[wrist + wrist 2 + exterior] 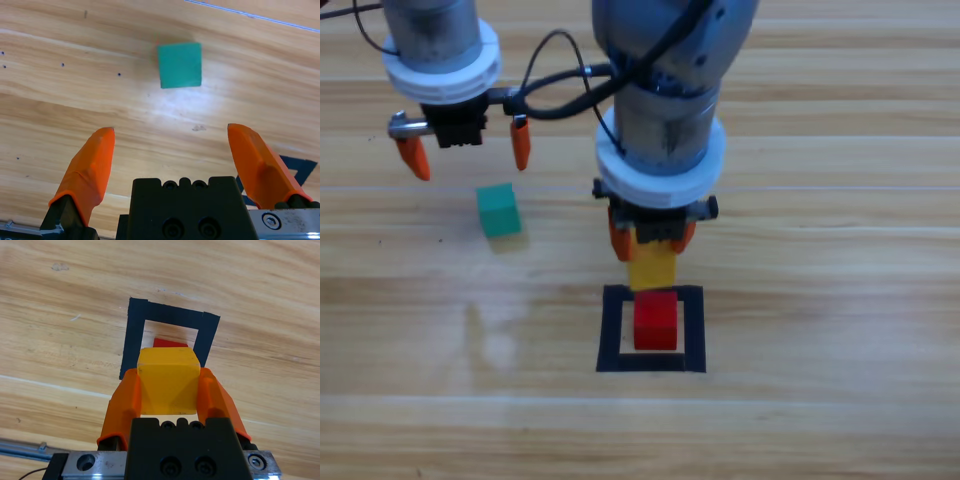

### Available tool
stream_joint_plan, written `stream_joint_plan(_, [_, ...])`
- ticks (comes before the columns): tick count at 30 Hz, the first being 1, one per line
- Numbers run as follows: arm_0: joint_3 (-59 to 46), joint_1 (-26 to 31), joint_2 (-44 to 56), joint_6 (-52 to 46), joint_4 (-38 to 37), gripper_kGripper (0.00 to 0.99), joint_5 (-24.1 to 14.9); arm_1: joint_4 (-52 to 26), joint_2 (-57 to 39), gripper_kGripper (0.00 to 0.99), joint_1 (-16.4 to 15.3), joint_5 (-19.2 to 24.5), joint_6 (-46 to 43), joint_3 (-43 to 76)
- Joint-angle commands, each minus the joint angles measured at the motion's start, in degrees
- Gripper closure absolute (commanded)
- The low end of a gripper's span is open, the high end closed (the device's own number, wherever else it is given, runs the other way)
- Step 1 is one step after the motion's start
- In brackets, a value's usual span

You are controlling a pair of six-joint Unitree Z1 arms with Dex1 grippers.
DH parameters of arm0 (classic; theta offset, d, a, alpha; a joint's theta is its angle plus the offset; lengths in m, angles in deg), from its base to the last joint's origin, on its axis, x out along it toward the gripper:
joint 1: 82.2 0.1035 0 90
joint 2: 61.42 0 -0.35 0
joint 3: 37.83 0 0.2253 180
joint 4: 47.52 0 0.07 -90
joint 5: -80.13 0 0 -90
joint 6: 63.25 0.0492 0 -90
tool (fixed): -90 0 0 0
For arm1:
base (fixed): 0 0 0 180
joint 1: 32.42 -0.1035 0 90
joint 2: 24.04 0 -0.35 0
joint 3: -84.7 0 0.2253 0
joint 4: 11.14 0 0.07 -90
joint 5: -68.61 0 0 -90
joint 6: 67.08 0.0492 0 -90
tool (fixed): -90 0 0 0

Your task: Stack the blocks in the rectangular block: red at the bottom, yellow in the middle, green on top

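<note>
Above the black tape outline [612,330]: right gripper [651,240], jaws clamped on yellow cube [652,266]; red cube [656,320] inside outline. Left gripper [467,154], jaws apart, near green cube [499,210]. Risk: off-centre release topples yellow.

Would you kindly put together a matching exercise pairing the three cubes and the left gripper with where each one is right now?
Things:
1. red cube
2. yellow cube
3. teal-green cube
4. left gripper

Places or states:
A. open, hovering with nothing in it
B. clamped in the right gripper
C. inside the black tape outline
D. alone on the bare table

Pairs: 1-C, 2-B, 3-D, 4-A
</note>
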Motion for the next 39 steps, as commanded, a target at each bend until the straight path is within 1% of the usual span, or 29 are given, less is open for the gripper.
stream_joint_plan(1, [1.5, 1.9, -5.0, 0.7, -0.1, 0.014, 2.0, 1.2, 5.2, 0.841, -1.8, -0.3, 1.2, -1.0])
stream_joint_plan(7, [1.3, 1.9, -6.1, 0.9, -2.0, 0.013, 3.4, 1.9, 5.3, 0.841, -1.9, -0.2, 2.5, -0.9])
stream_joint_plan(14, [-0.5, 1.9, -6.4, 1.2, -4.3, 0.017, 4.0, 2.4, 5.5, 0.841, -2.7, -0.3, 3.6, -0.7])
stream_joint_plan(27, [-13.0, 4.4, -5.2, 4.0, -17.6, 0.017, 5.1, 2.8, 6.2, 0.841, -3.2, -0.1, 5.0, 0.4])
stream_joint_plan(39, [-13.0, 4.6, -6.2, 4.0, -19.9, 0.019, 4.1, 2.8, 6.9, 0.840, -3.2, 0.2, 5.6, 0.8])
